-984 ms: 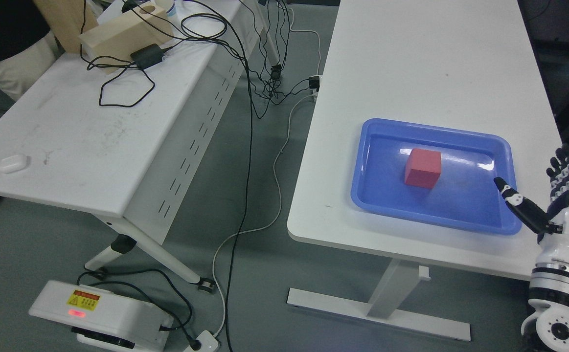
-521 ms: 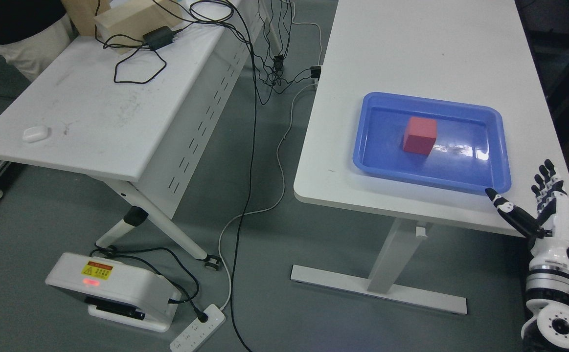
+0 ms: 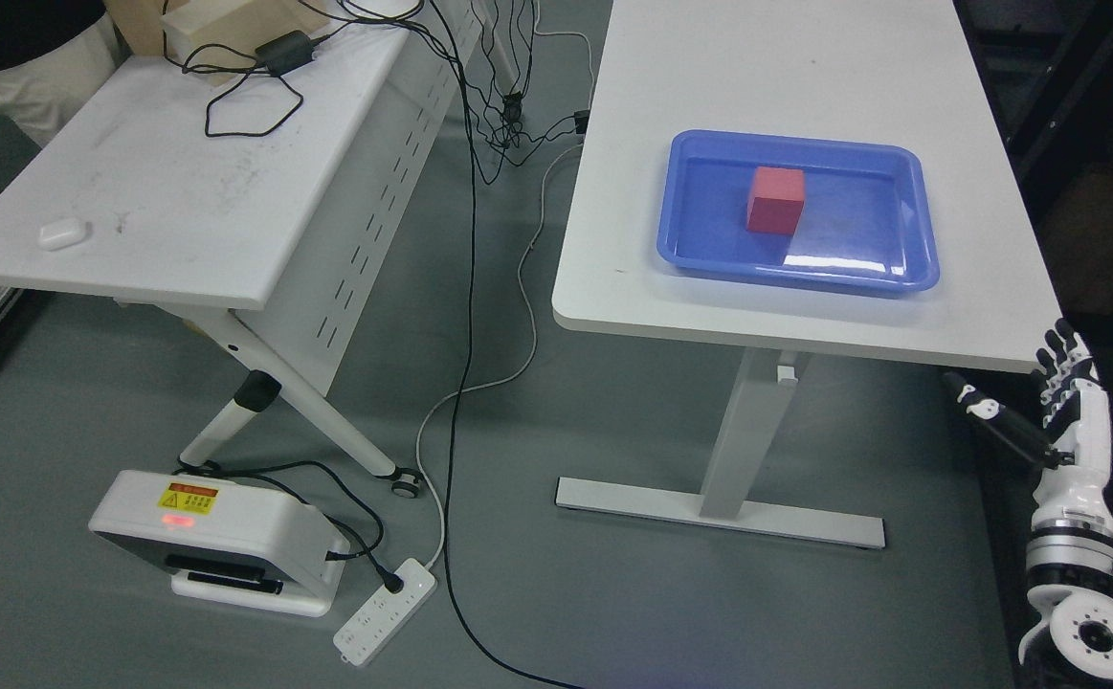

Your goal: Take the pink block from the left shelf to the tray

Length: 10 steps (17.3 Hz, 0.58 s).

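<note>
Block (image 3: pixel 775 199) is sitting in the tray (image 3: pixel 922 230), looks pink-red, matte, probably foam, crisp cube edges. Tray is glossy blue plastic with a low rim, parked near the counter (image 3: pixel 805 86) edge. Right hand (image 3: pixel 1058 421) hangs low beside the counter, fingers spread, holding nothing. Risk I'd guess: an arm swing clips the counter corner, and that slick tray could slide.

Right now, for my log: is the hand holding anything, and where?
Nothing. The right hand is open; the block sits in the tray.
</note>
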Motion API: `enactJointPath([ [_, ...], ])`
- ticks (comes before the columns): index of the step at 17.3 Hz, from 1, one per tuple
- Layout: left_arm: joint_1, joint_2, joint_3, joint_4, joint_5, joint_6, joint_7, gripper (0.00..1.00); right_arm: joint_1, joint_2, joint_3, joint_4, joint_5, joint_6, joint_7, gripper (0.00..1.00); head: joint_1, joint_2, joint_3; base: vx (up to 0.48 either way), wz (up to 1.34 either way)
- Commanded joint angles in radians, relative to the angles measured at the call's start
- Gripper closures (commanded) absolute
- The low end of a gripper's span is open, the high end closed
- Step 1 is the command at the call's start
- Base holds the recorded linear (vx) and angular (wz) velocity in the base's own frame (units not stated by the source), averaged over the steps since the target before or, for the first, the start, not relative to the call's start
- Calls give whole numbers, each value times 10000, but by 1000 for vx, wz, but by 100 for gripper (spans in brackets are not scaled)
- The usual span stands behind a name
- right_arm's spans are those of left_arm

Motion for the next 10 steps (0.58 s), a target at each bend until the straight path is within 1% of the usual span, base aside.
enactJointPath([
  [1, 92, 175, 0, 0, -15, 6, 8, 0, -13, -175, 139, 128, -4, 5, 19, 0, 0, 0, 0, -124, -42],
  [10, 92, 175, 0, 0, -15, 6, 8, 0, -13, -175, 155, 189, -4, -10, 19, 0, 0, 0, 0, -86, -3],
])
